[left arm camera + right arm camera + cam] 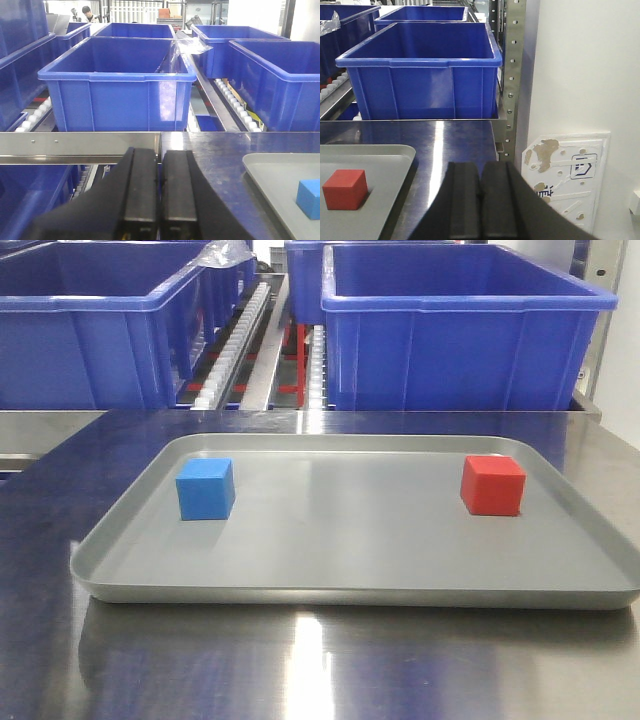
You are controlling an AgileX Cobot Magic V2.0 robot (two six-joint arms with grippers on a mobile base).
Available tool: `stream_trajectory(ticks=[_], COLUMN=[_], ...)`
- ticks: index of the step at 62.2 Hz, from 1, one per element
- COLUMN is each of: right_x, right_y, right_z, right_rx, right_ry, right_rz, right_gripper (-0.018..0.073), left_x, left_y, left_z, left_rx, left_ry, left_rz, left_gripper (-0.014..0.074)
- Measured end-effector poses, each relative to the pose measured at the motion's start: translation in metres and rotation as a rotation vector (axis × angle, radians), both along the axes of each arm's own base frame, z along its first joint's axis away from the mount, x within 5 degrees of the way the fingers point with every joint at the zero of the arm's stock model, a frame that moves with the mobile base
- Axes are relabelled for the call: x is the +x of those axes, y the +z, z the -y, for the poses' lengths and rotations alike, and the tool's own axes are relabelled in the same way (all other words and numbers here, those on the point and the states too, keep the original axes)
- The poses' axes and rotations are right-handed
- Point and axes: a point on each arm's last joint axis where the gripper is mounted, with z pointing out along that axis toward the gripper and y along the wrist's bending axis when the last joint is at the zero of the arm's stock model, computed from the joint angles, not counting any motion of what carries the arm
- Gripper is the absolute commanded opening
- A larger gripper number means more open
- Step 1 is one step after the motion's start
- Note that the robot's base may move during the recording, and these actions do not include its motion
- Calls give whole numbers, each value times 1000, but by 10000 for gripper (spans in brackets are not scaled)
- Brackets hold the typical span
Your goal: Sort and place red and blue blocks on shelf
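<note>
A blue block (205, 489) sits at the left of the grey tray (350, 585) and a red block (492, 484) at its right, both resting flat. The blue block also shows at the right edge of the left wrist view (309, 198); the red block shows at the left of the right wrist view (345, 189). My left gripper (160, 152) is shut and empty, left of the tray. My right gripper (480, 165) is shut and empty, right of the tray. The shelf (262, 330) with white roller tracks stands behind the table.
Large blue bins (455, 330) (90, 335) stand on the shelf rollers beyond the steel table (320, 670). A steel upright (512, 75) and a white wall (590, 70) bound the right side. A person (87, 13) is far back.
</note>
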Motion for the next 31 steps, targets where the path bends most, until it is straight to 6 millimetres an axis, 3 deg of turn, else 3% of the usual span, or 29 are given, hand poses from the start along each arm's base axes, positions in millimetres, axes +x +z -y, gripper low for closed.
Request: stream_trajectory(ticks=[31], right_x=[0], right_y=[0], right_z=[0], right_rx=[0], right_ry=[0], right_rz=[0], right_gripper=[48], left_x=[0], left_y=[0], left_z=[0], left_rx=[0], left_ry=[0], left_rz=[0], left_gripper=[125])
